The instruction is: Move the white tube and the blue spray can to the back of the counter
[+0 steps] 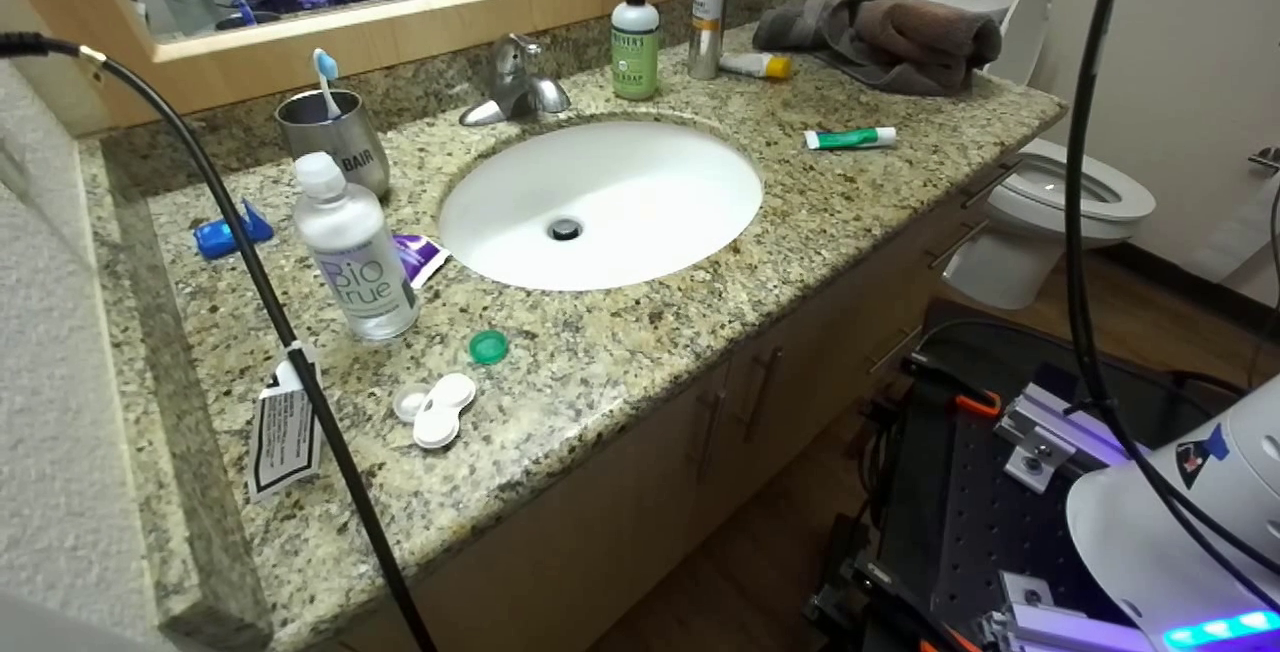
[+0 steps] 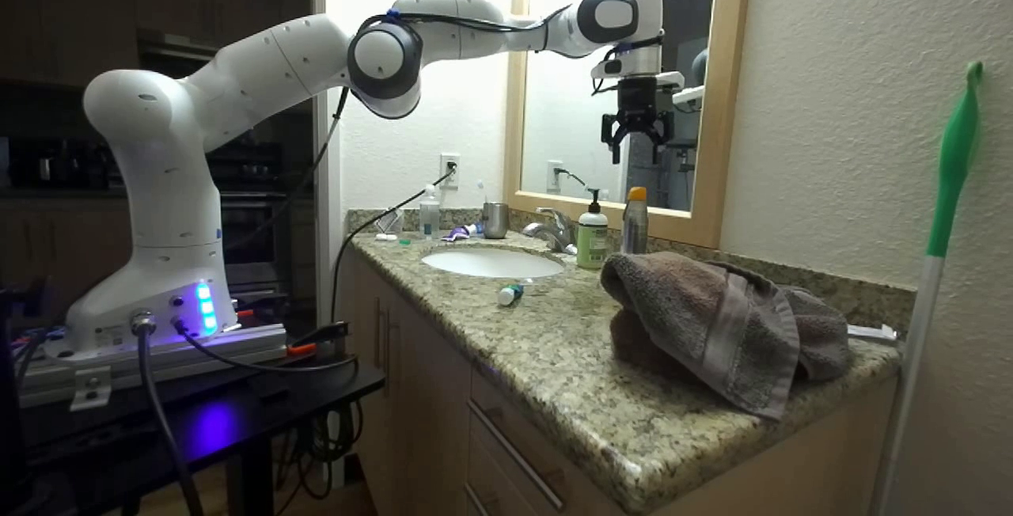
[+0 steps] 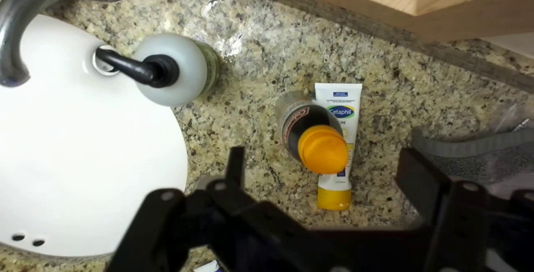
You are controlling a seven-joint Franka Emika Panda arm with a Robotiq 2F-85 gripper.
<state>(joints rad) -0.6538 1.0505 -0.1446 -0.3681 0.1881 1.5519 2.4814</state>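
Note:
The blue spray can looks silver and dark with an orange cap. It stands upright on the granite counter [image 1: 560, 342] near the backsplash, in both exterior views [image 1: 706, 27] [image 2: 635, 225] and in the wrist view [image 3: 311, 130]. The white tube, with a blue logo and yellow cap, lies flat beside the can [image 1: 757, 65]; in the wrist view the can partly covers it [image 3: 340, 101]. In an exterior view the tube is hidden behind the towel. My gripper [image 2: 635, 155] is open and empty, pointing down above the can; its fingers straddle the cap in the wrist view [image 3: 323, 162].
A green soap bottle [image 1: 635, 47] stands left of the can, by the oval sink [image 1: 600, 202] and faucet [image 1: 515, 82]. A grey towel [image 2: 704, 302] lies on the other side. A green tube [image 1: 850, 138] lies nearer the front edge. The mirror frame [image 3: 417, 3] is behind.

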